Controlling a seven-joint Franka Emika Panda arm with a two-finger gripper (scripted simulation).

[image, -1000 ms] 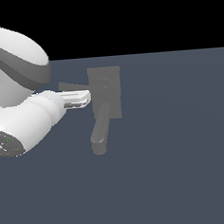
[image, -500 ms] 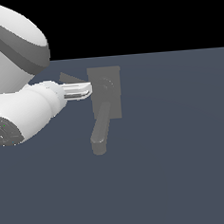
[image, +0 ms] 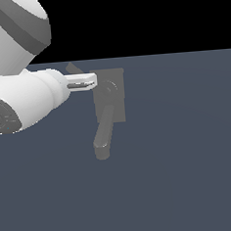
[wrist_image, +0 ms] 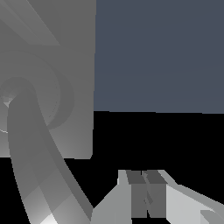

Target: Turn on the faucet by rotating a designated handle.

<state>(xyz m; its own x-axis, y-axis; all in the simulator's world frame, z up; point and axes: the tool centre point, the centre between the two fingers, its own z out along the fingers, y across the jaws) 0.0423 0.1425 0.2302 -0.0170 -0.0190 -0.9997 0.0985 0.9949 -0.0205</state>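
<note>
The grey faucet has a flat base plate [image: 115, 75] [wrist_image: 48, 39]. Its thick round-ended spout [image: 103, 135] [wrist_image: 30, 162] points toward the near side of the exterior view. The thin handle [image: 74, 68] runs from the round hub [image: 110, 87] toward the exterior view's upper left, and my fingers cover most of it. My gripper [image: 92, 81] [wrist_image: 144, 197] is shut with nothing between its fingers. Its tips lie at the base plate's left edge, right against the handle's underside. Whether they touch it I cannot tell.
A plain dark blue-grey floor [image: 181, 171] surrounds the faucet. My white arm [image: 17, 91] fills the exterior view's upper left. A black background lies beyond the floor's far edge.
My gripper has shifted up and slightly toward the exterior view's right, along the base plate's edge. The visible piece of the handle has swung upward with it.
</note>
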